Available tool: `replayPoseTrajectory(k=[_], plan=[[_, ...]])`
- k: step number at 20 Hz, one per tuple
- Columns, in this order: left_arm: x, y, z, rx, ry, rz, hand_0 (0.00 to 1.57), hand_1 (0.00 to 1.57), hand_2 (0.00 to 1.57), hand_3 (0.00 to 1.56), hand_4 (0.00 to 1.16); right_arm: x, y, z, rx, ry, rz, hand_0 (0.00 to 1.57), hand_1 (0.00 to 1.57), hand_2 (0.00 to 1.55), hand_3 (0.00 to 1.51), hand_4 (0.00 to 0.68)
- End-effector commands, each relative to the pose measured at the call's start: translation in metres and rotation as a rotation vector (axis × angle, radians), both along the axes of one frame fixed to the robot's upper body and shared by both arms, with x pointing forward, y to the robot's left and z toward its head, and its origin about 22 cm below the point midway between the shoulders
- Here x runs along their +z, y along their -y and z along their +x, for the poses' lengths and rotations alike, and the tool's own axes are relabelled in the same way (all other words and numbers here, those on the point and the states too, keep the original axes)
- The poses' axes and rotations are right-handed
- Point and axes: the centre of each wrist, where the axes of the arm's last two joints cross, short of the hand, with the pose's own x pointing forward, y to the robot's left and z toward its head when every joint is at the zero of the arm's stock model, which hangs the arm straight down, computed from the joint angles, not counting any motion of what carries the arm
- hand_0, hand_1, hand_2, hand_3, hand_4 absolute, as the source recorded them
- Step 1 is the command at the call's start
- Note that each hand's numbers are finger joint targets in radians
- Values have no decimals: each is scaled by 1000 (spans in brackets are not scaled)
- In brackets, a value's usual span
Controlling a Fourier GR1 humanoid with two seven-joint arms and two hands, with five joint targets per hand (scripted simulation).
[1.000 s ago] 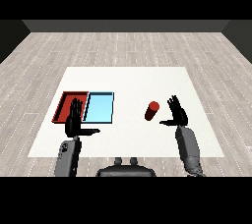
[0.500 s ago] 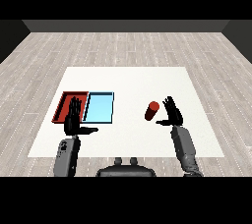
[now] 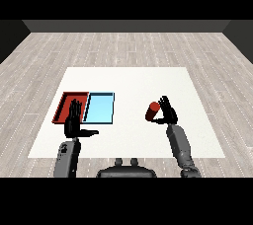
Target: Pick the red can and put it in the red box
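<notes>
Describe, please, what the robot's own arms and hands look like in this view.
Each arm is a smooth grey forearm, rounded and tapering to the wrist. The left hand and right hand are black, each with slender fingers and a thumb. No cables show, but dark markings do on the left forearm.

The red can [image 3: 152, 111] stands upright on the white table, well apart from the red tray [image 3: 66, 103] at the left.

On the bench [image 3: 128, 78], two trays [image 3: 99, 108] lie left; the can [image 3: 152, 111] stands right, touching my right robot hand [image 3: 168, 113].
</notes>
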Motion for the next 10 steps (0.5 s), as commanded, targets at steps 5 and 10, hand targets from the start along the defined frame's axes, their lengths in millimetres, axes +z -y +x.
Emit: replayPoseTrajectory(k=[5,10], plan=[[-17,2,-10,-4,9,-11,0,0,0,0,0,7,-14,10,1,-25,-14,0,0,0,0,0],[9,2,-8,9,5,12,0,0,0,0,0,-1,-11,11,-1,-52,-7,0,0,0,0,0]])
